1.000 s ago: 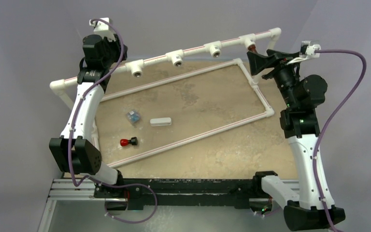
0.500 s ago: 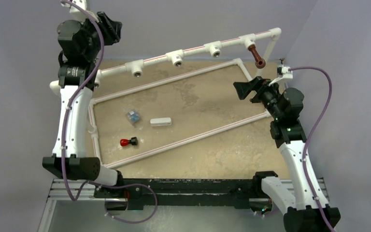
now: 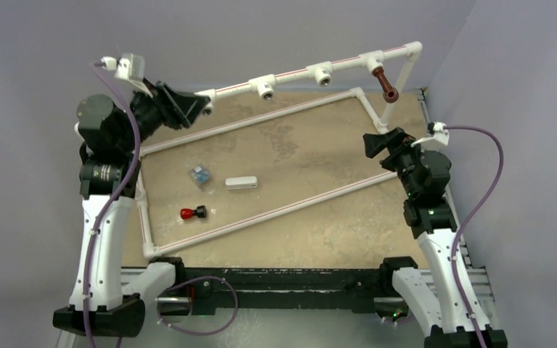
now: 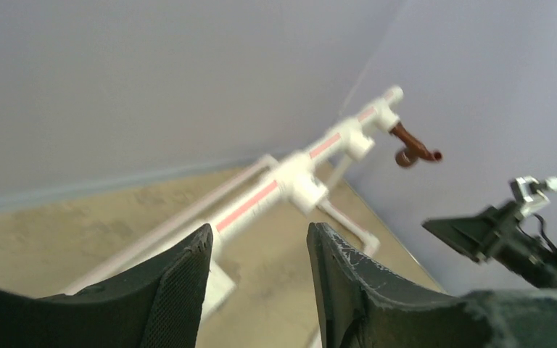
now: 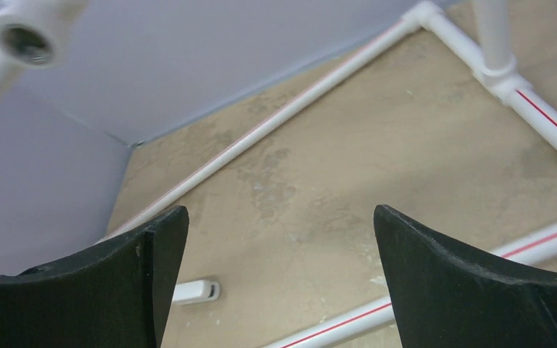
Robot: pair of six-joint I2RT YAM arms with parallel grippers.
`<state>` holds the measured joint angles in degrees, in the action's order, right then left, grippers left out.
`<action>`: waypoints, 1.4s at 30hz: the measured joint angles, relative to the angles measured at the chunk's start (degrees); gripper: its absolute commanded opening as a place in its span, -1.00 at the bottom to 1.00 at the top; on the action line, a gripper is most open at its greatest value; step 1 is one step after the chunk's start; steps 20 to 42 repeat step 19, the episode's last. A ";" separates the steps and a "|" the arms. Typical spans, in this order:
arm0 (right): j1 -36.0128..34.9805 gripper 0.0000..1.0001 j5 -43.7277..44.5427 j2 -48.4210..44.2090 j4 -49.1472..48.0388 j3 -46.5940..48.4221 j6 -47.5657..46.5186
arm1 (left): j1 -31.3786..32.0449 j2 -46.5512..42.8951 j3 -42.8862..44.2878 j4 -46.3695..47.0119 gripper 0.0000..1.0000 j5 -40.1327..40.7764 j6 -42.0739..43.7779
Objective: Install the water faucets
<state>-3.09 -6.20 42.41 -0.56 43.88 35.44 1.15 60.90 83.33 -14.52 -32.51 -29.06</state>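
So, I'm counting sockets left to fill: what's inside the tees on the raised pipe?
The rightmost tee holds a brown faucet. The two middle tees show empty sockets. The left gripper covers the mouth of the leftmost tee.

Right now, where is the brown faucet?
In the top view the brown faucet hangs from the rightmost tee of the raised white pipe, far right, just beyond the right gripper.

The raised white pipe frame (image 3: 290, 75) looks like smooth, faintly glossy plastic with thin red stripes. The small reddish-brown water faucet (image 3: 386, 85) looks like dull metal. The tan surface (image 3: 297, 167) is matt and mottled. The left end effector (image 4: 259, 243) is matt black, its inner pad (image 4: 181, 297) finely cross-hatched.
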 measured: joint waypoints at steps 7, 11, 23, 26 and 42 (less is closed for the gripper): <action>0.00 0.97 8.81 0.74 -2.47 -7.06 2.05 | 0.02 -10.67 -16.72 -8.92 0.05 -7.13 -1.79; 0.00 0.97 12.31 3.37 -4.81 -9.18 3.69 | 0.70 -14.80 -20.65 -14.99 0.05 -8.63 -1.27; 0.00 0.97 14.14 4.42 -6.71 -9.40 3.45 | 3.43 -21.29 -28.59 -19.47 0.05 -10.95 -0.76; 0.00 0.97 14.14 4.42 -6.71 -9.40 3.45 | 3.43 -21.29 -28.59 -19.47 0.05 -10.95 -0.76; 0.00 0.97 14.14 4.42 -6.71 -9.40 3.45 | 3.43 -21.29 -28.59 -19.47 0.05 -10.95 -0.76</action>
